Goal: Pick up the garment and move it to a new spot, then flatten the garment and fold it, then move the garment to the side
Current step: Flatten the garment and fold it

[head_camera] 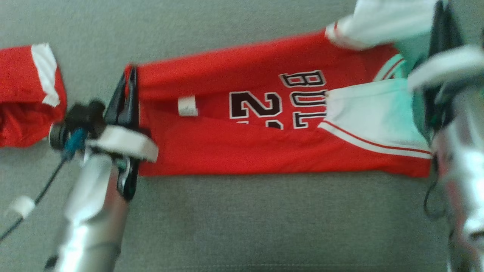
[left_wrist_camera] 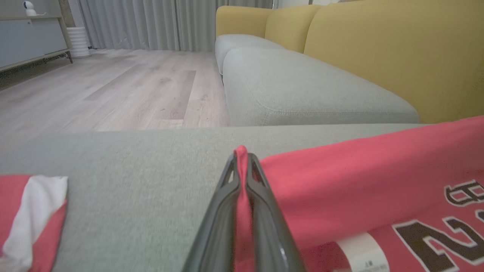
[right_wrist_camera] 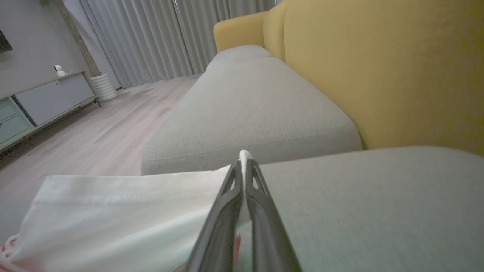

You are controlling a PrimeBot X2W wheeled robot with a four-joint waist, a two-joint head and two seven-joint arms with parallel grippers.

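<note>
The garment is a red jersey with black-and-white letters and white shoulder panels, lying stretched lengthwise across the grey sofa seat. My left gripper is shut on its red left edge; in the left wrist view a fold of red cloth is pinched between the left gripper's closed fingers. At the jersey's right end my right gripper is shut on the edge of the white panel, which is raised off the seat. The right forearm covers that end in the head view.
A second red-and-white cloth lies bunched on the seat left of my left arm. The yellow sofa back runs behind the cushions. Beyond the seat's edge is a wooden floor with a low cabinet and curtains.
</note>
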